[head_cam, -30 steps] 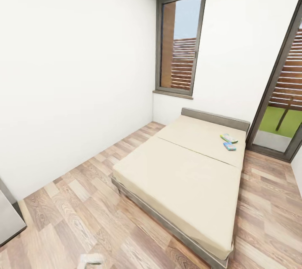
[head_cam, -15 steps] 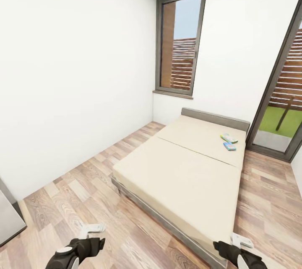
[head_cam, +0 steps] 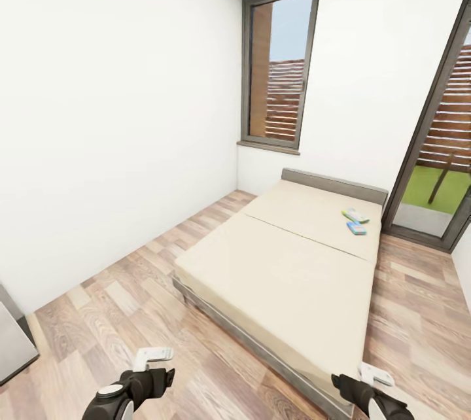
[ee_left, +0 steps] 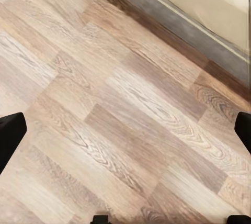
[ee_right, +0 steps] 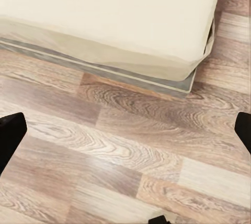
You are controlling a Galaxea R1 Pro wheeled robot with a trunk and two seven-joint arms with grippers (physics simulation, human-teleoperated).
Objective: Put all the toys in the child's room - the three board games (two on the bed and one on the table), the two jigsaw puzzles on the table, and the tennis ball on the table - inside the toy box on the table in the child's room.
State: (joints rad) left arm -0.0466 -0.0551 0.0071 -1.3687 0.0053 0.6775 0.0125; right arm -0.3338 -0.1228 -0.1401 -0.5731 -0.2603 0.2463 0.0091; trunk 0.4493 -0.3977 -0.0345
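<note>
The bed (head_cam: 294,276) is a wide cream mattress with a grey headboard, in the middle of the room. Two board games lie on it near the headboard: a pale one (head_cam: 355,215) and a blue one (head_cam: 356,228) beside it. My left gripper (head_cam: 154,358) hangs low over the wooden floor, left of the bed's foot, with its fingers (ee_left: 10,135) spread open and nothing between them. My right gripper (head_cam: 376,375) is by the bed's near right corner (ee_right: 201,59), also open and empty. The table, toy box, jigsaw puzzles and tennis ball are out of view.
Wooden floor (head_cam: 131,302) runs along the bed's left and right sides. A grey furniture corner (head_cam: 13,348) juts in at the left edge. A tall window (head_cam: 281,67) is on the far wall and a glass door (head_cam: 438,171) stands right of the headboard.
Both arms have risen into the bottom of the head view; a second ago just a left fingertip showed. The view has shifted slightly. The games lie as before.
</note>
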